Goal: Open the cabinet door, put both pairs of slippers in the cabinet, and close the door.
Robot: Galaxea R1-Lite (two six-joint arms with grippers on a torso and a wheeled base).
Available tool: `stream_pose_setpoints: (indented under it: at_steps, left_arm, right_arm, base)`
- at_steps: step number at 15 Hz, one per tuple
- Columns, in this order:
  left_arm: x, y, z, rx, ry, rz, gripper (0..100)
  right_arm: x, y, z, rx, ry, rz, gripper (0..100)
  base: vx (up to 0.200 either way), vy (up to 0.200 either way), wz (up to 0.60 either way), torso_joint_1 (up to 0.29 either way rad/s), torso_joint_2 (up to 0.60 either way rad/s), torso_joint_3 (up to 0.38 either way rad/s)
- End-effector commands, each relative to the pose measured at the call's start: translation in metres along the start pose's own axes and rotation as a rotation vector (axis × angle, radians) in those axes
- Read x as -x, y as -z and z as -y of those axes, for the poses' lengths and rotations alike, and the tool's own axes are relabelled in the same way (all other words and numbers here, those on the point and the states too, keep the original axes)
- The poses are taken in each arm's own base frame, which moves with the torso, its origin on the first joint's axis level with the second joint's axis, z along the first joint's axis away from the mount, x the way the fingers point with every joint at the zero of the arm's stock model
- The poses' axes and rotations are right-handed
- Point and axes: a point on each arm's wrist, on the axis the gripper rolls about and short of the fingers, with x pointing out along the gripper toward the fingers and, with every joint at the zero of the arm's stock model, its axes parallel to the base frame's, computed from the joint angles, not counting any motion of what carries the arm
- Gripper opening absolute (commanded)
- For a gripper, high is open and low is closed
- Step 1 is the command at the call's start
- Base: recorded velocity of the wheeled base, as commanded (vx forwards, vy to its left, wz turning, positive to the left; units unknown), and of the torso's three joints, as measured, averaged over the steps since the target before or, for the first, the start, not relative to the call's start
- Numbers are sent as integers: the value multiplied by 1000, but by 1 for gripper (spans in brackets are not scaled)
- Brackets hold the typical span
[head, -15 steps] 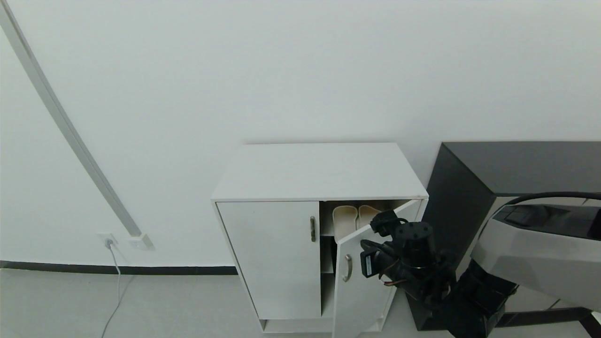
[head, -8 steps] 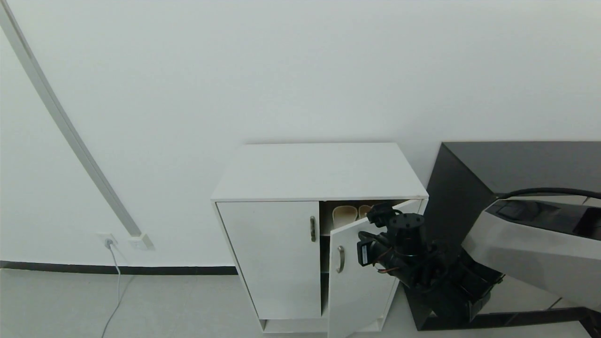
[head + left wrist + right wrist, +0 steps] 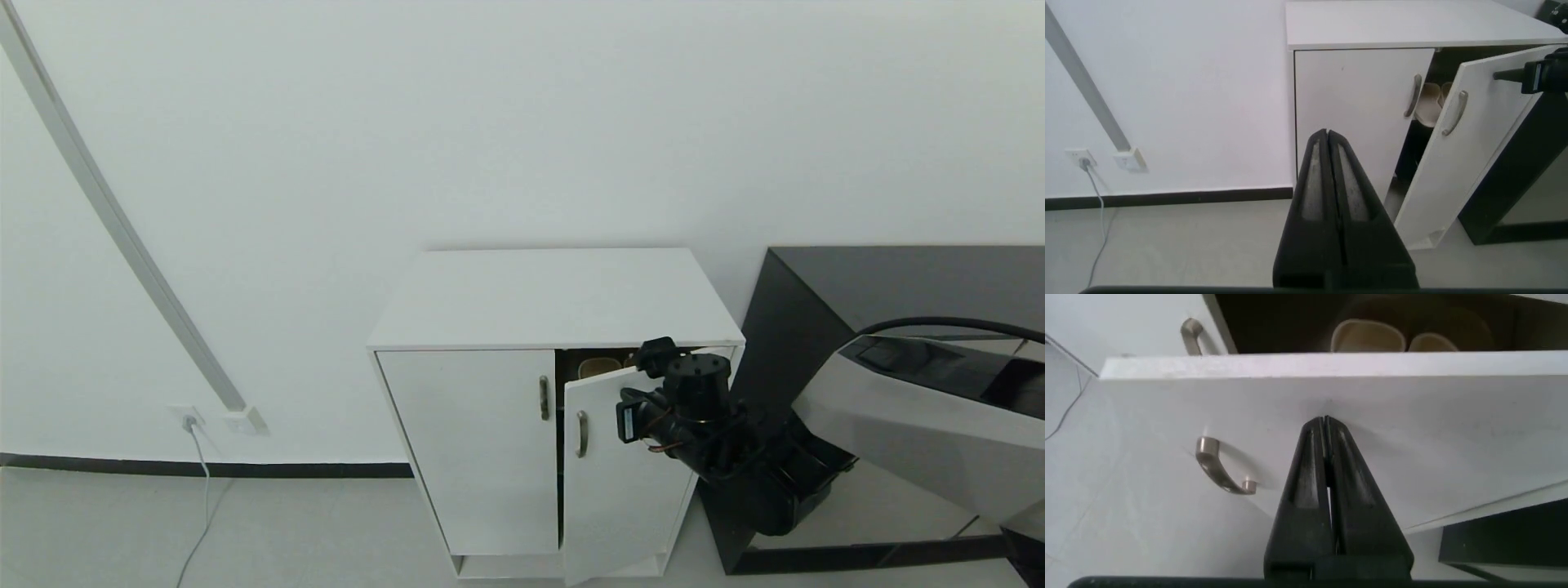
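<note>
White cabinet door [image 3: 620, 474] hangs ajar, beige slippers [image 3: 1368, 335] inside the cabinet. Right gripper [image 3: 1327, 423], fingers pressed together, rests against the door's face. Likely light and stiff: push near the handle [image 3: 581, 434].

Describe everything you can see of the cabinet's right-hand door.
The right-hand door is a plain white flat panel, seemingly laminated board, with a curved metal handle upright near its free edge. Hinged on the cabinet's right side, it stands ajar, a dark gap beside the shut left door. The shut right gripper rests its tips against the outer face near the top edge. Beige slippers show behind it.
</note>
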Motion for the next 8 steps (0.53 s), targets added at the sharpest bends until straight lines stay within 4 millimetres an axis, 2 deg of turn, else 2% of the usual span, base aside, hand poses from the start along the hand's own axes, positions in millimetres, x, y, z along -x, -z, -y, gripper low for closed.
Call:
stream_pose_setpoints:
  at_steps: [1, 8]
  left_arm:
    - [0, 0, 0, 0, 0, -1, 0]
    - [0, 0, 0, 0, 0, -1, 0]
  right_arm:
    - [-7, 0, 0, -2, 4, 8, 0]
    - [-20, -2, 3, -7, 16, 13, 0]
  base:
    - [0, 0, 0, 0, 0, 0]
    - [0, 0, 0, 0, 0, 0]
